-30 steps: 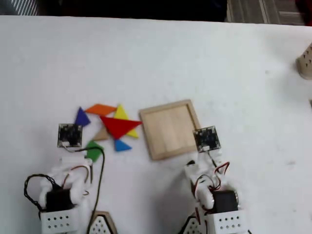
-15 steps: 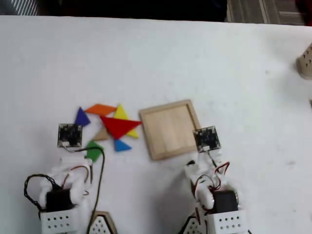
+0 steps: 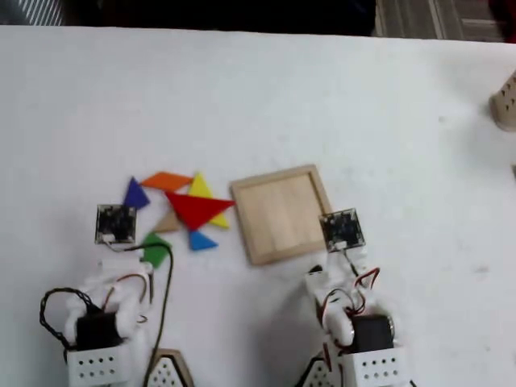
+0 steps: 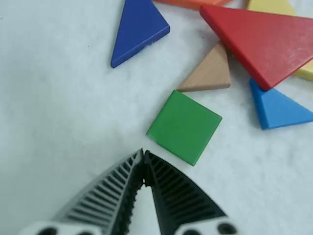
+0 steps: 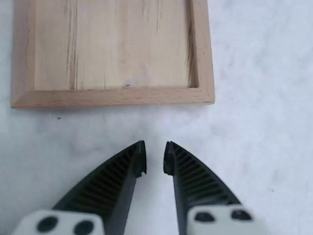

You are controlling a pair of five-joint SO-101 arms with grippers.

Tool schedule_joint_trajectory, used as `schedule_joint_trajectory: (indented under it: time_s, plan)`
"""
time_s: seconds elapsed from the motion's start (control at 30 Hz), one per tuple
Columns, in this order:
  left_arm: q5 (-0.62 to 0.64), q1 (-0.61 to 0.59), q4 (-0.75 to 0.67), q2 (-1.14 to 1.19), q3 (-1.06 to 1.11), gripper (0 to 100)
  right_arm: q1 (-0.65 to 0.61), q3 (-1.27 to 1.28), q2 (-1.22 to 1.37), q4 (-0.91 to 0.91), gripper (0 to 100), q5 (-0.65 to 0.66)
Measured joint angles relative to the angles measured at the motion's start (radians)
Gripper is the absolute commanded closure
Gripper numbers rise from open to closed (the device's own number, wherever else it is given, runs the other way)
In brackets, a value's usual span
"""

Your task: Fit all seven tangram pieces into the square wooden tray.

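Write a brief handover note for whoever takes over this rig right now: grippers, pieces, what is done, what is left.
Left gripper: shut, empty, just short of the green square.
Right gripper: slightly open, empty, close to the tray rim.
Pieces: all seven loose in a cluster on the table beside the tray.
Done: nothing placed; the tray is empty.
Left: fit all seven.

white arms [image 3: 97,326], blk ribbed tools [image 4: 143,161] [image 5: 154,157], red/blk cables [image 3: 167,290]
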Motion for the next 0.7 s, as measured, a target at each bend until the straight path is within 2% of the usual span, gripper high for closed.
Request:
schedule_joint_trajectory:
  time_s: [0.7]
  plan:
    - [0.000, 0.000, 0.000, 0.000, 0.000, 98, 0.066, -0.066, -0.002, 0.017, 92.2, 0.000]
